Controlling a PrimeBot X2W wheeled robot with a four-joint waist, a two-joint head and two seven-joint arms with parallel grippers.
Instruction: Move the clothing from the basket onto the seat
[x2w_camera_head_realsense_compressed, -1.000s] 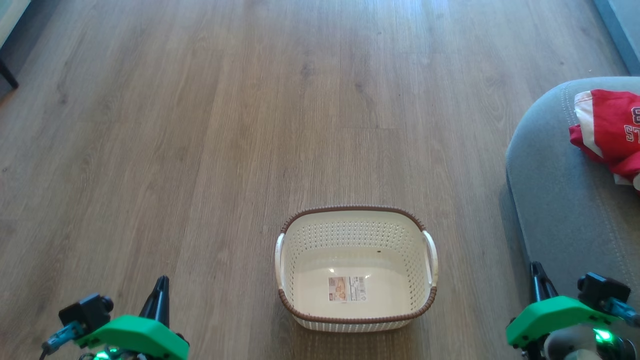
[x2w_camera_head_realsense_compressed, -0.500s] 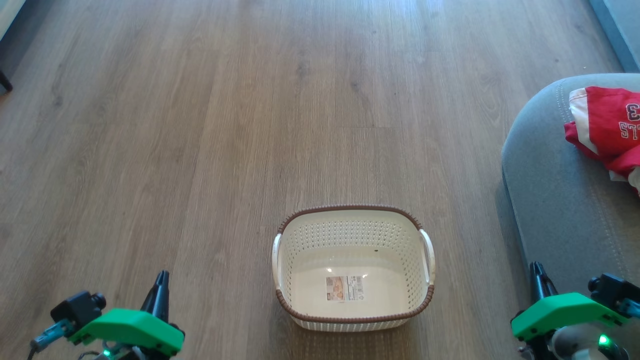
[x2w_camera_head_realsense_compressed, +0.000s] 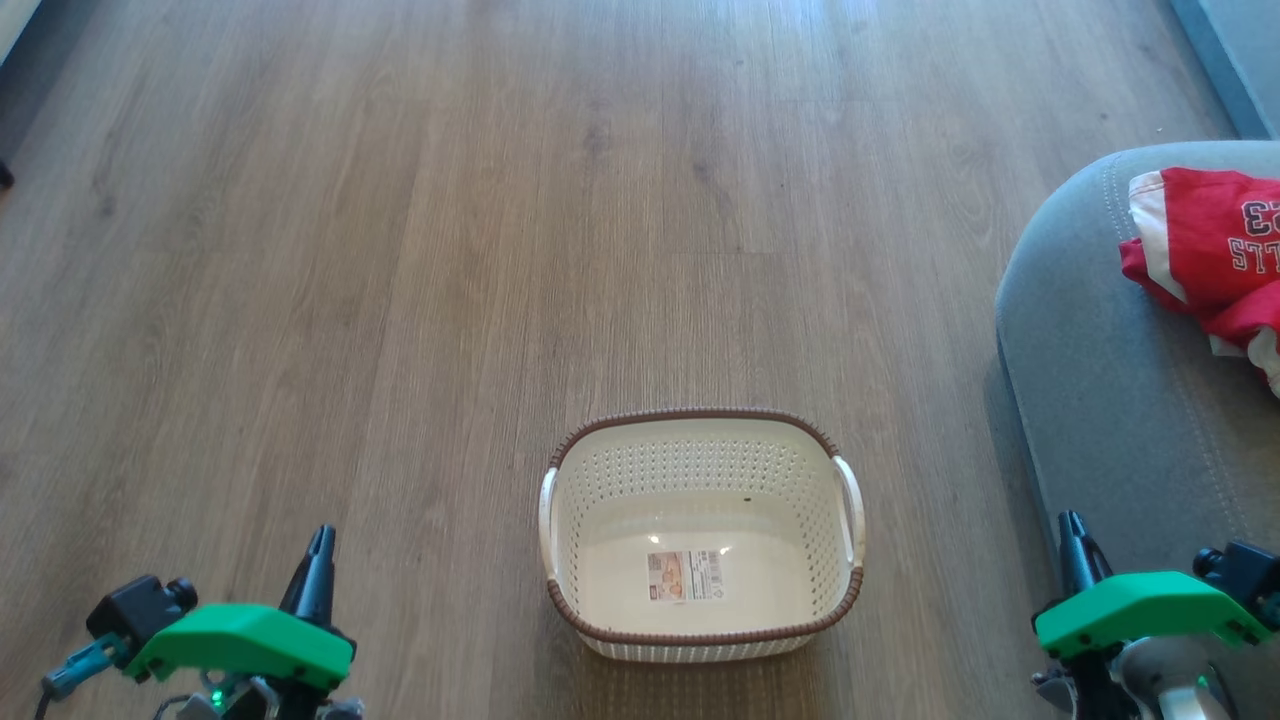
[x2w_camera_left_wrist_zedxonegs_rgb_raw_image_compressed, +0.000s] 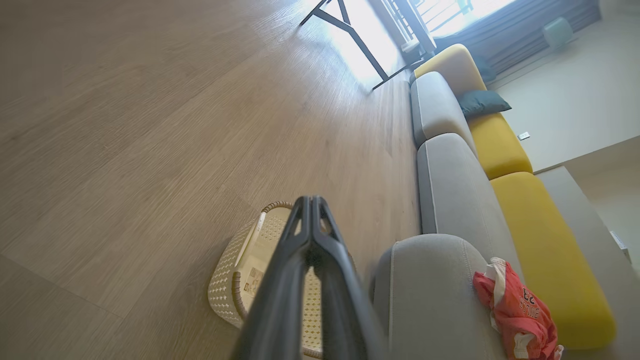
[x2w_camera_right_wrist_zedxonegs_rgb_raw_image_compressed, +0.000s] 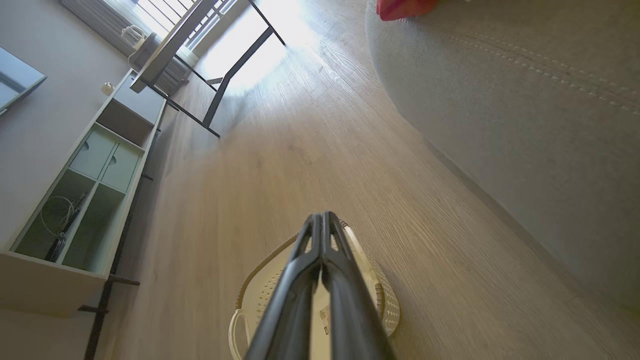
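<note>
Sunlit wood floor (x2w_camera_head_realsense_compressed: 400, 250), yellow sofa cushions (x2w_camera_left_wrist_zedxonegs_rgb_raw_image_compressed: 500, 145), black-legged table (x2w_camera_right_wrist_zedxonegs_rgb_raw_image_compressed: 167, 47).

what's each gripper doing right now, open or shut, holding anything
Left gripper: shut, holding nothing.
Right gripper: shut, holding nothing.

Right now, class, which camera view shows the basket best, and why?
The head view: the cream basket sits whole, its inside and label visible. In both wrist views, that hand's dark fingers hide its middle.
</note>
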